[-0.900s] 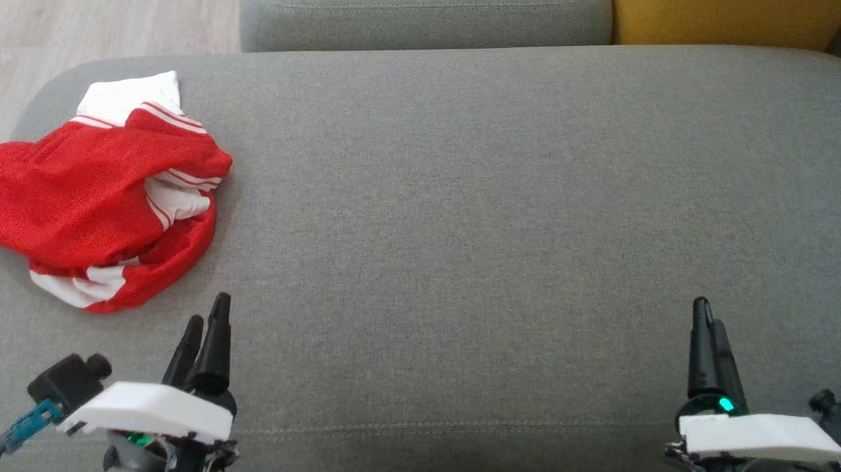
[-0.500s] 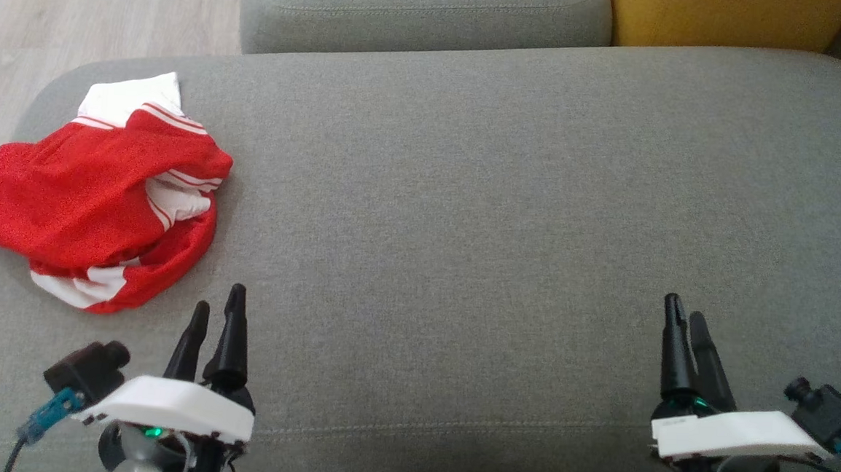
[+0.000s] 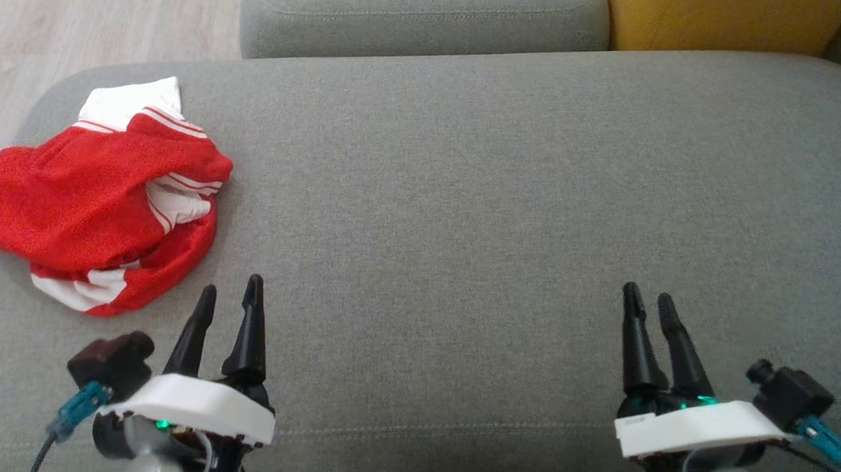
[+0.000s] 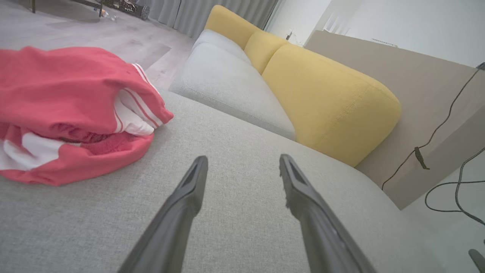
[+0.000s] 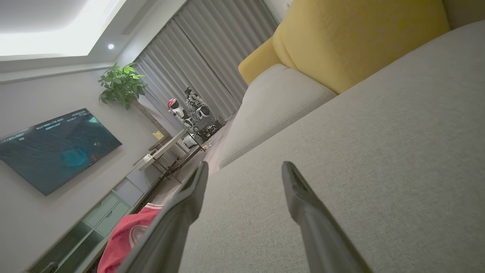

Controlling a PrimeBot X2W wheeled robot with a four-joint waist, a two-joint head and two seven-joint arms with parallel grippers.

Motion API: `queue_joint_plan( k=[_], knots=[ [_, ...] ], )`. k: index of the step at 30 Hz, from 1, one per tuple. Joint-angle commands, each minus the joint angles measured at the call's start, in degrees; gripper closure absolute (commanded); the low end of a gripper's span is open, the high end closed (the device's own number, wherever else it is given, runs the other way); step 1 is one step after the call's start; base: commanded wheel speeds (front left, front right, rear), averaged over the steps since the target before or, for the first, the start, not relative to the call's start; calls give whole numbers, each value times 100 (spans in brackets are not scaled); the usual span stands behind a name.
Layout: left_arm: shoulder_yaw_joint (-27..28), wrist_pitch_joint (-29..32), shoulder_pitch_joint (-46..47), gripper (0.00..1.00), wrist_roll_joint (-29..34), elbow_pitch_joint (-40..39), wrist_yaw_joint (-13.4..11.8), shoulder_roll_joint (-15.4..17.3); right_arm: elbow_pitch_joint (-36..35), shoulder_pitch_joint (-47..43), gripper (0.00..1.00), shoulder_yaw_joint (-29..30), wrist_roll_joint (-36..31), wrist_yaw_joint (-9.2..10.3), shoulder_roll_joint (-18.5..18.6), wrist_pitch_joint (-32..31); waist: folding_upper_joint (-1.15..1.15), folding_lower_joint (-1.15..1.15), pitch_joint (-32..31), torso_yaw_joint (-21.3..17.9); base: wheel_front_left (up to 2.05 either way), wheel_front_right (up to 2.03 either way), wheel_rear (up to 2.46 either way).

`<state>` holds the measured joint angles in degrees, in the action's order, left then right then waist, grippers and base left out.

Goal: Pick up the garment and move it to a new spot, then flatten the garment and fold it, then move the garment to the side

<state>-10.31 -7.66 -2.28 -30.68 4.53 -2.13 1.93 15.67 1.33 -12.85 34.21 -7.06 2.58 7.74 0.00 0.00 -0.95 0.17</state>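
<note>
Since my left gripper (image 3: 230,286) and right gripper (image 3: 648,294) both gape empty, and the garment (image 3: 94,194) lies bunched at the cushion (image 3: 467,195) left edge, I judge a clumsy pinch could nudge it onto the floor (image 3: 76,11).

The left gripper (image 3: 230,286) and the right gripper (image 3: 648,294) are held low and well apart, both pointed forward and angled slightly inward. The dark fingers (image 3: 248,328) of each are spread wide.
</note>
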Motion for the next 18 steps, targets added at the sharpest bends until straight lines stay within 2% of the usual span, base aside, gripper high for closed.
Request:
queue_joint_plan(
  k=[1,18],
  knots=[
    [83,-98,154,0,248,-280,-74,72,-214,273,0,-186,-245,-34,24,91,0,0,-13,3,0,0,0],
    [-88,-366,122,0,1351,-476,-301,93,-196,313,0,-523,-1310,-38,26,359,0,0,-76,1,0,0,0]
  ],
)
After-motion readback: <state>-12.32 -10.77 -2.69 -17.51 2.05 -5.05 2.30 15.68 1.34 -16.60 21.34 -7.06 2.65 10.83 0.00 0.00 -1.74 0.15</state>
